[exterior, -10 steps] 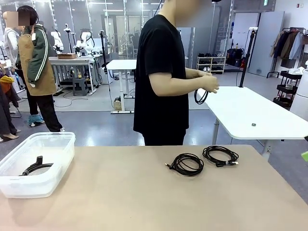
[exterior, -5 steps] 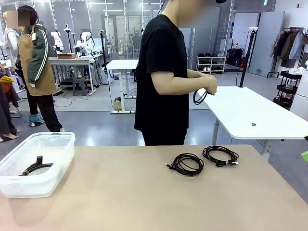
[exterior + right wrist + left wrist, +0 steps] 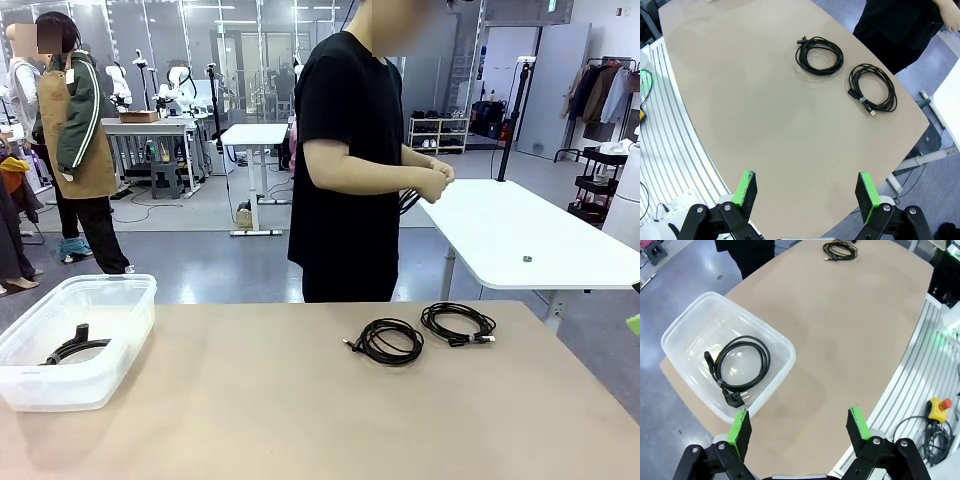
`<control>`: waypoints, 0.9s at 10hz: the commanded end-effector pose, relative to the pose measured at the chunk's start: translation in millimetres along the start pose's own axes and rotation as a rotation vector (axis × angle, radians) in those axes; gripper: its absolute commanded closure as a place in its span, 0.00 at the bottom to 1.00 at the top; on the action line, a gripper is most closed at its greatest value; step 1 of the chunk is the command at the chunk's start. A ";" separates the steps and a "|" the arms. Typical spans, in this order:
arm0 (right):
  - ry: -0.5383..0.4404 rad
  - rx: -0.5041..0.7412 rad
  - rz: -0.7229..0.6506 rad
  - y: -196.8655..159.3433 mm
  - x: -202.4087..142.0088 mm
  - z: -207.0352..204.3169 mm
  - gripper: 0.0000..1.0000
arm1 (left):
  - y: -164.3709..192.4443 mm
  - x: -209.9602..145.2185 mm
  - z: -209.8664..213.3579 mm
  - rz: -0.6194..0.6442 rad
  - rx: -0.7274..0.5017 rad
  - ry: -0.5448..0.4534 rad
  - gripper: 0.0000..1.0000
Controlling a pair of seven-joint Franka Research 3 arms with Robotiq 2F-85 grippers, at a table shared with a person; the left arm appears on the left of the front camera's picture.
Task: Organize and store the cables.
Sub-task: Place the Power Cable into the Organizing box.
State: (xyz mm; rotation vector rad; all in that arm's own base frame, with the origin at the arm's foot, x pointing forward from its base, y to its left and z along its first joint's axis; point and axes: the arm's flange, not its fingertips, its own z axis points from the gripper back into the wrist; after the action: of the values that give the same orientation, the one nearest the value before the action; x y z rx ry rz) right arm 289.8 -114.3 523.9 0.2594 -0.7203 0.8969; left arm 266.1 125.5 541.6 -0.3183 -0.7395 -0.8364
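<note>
Right wrist view has our right gripper [image 3: 807, 192] with jaws spread wide and empty, high over the bare table [image 3: 740, 100]. Ahead of its fingers [image 3: 746, 186], well apart, lie a near coil [image 3: 856, 90] of cable up and to the right and a far coil [image 3: 803, 56] just beside it. We would move forward, then drop onto the near coil, one finger inside the ring and one outside, pinching every loop. Our left gripper [image 3: 799, 425], likewise spread and empty, hangs short of the bin [image 3: 755, 323] ahead-left, one stored cable [image 3: 766, 360] inside.
</note>
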 end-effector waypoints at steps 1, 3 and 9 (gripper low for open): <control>-0.003 0.001 0.005 -0.2 -0.2 0.8 0.00 | 2.2 0.4 -0.4 0.001 0.011 -0.001 0.03; -0.003 0.001 0.005 -0.2 -0.2 0.8 0.00 | 2.2 0.4 -0.4 0.001 0.011 -0.001 0.03; -0.003 0.001 0.005 -0.2 -0.2 0.8 0.00 | 2.2 0.4 -0.4 0.001 0.011 -0.001 0.03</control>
State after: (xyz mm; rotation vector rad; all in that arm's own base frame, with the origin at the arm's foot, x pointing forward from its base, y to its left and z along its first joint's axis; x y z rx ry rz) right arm 289.8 -114.3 523.9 0.2594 -0.7203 0.8969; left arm 266.1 125.5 541.6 -0.3182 -0.7395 -0.8363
